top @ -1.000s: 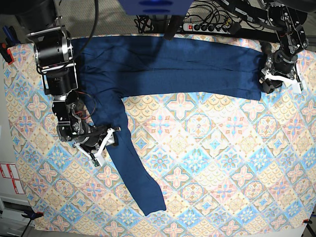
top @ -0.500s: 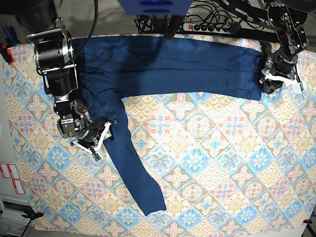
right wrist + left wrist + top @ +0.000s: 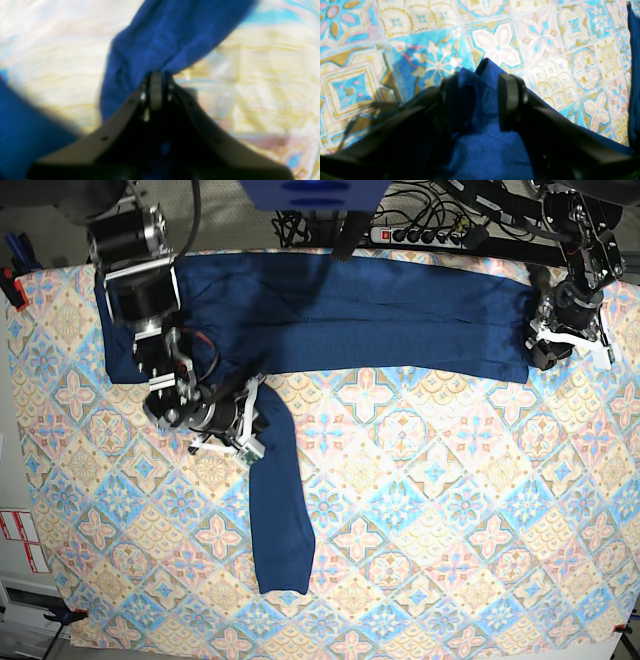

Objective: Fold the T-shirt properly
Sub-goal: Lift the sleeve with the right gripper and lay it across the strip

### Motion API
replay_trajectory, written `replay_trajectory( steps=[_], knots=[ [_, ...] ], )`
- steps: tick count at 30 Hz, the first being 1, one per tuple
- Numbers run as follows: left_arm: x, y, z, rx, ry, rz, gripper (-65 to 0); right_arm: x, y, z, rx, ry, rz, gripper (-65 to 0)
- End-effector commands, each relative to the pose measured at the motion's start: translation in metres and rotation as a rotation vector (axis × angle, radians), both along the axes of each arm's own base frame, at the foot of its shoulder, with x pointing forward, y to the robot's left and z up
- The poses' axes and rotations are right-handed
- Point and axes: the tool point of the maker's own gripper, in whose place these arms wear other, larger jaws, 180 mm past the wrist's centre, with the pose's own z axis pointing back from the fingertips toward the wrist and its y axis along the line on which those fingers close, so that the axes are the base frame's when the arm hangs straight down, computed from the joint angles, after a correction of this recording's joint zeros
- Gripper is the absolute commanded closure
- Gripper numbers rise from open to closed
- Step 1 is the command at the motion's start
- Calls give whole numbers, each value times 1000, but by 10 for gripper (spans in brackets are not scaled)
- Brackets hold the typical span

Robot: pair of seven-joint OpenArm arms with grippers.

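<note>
The dark navy T-shirt [image 3: 380, 310] lies as a long band across the back of the table. One long sleeve [image 3: 280, 510] runs from it toward the front edge. My right gripper [image 3: 243, 423] is shut on the sleeve's upper part. In the right wrist view the jaws [image 3: 156, 82] pinch a bunched fold of blue sleeve [image 3: 170, 35]. My left gripper [image 3: 548, 340] sits at the band's right end. In the left wrist view its fingers are part open around the T-shirt's cloth, not gripping it.
A pastel tile-print cloth [image 3: 450, 500] covers the whole table. A power strip with cables [image 3: 420, 232] lies behind the back edge. A red clamp [image 3: 10, 282] sits at the left edge, and white labels [image 3: 20, 540] are further down that side.
My right gripper has shut on the sleeve and moved up and to the right, dragging the sleeve so it now hangs straighter. The left arm has not moved.
</note>
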Motion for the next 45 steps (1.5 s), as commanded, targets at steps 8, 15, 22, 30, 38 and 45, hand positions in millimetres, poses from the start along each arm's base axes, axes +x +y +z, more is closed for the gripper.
replay_trajectory(
  steps=[8, 15, 22, 30, 38, 45],
  knots=[
    [6, 0, 10, 4, -43, 1, -253, -25, 6, 79, 3, -211, 14, -2],
    [6, -1, 9, 2, -41, 1, -252, -88, 23, 96, 24, -219, 59, -1],
    [6, -1, 9, 1, -41, -1, -253, -147, 43, 69, 59, -87, 105, -1],
    [6, -2, 9, 1, -39, -4, -253, -188, 91, 65, 121, -23, 250, 0],
    [7, -2, 9, 1, -41, -3, -256, -188, 95, 63, 67, -20, 325, -2],
    [18, -17, 16, 6, -65, -53, -256, -170, 86, 59, -119, -11, 451, -2]
  ],
)
